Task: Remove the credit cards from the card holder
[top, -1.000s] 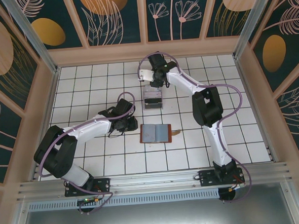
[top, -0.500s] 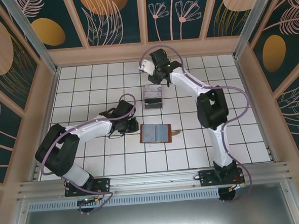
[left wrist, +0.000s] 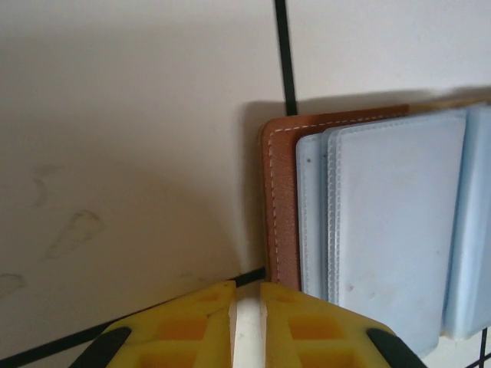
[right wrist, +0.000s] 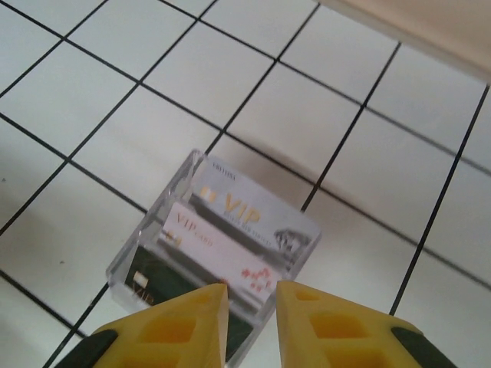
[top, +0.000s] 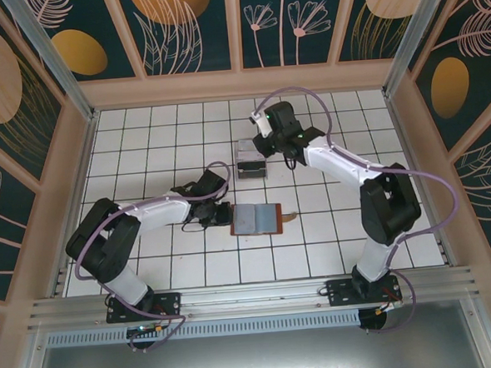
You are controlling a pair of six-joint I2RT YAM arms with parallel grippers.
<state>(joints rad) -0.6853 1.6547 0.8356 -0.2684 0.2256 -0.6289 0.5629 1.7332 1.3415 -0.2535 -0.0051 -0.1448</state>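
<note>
The card holder lies open on the tiles, brown leather with grey-blue sleeves. My left gripper sits low at its left edge. In the left wrist view its yellow fingers are slightly open with nothing between them, the right tip against the brown border. Three credit cards stand in a clear stand: a grey one, a pale one and a dark one. My right gripper hovers just over the stand, narrowly open and holding nothing.
The clear stand is behind the card holder, about one tile away. A small brown closing tab sticks out of the holder's right side. Raised wooden walls border the white tiled floor on the left, back and right.
My left gripper slid right to the card holder's left edge and narrowed slightly. My right arm swung right, lifting its gripper, jaws narrowing.
</note>
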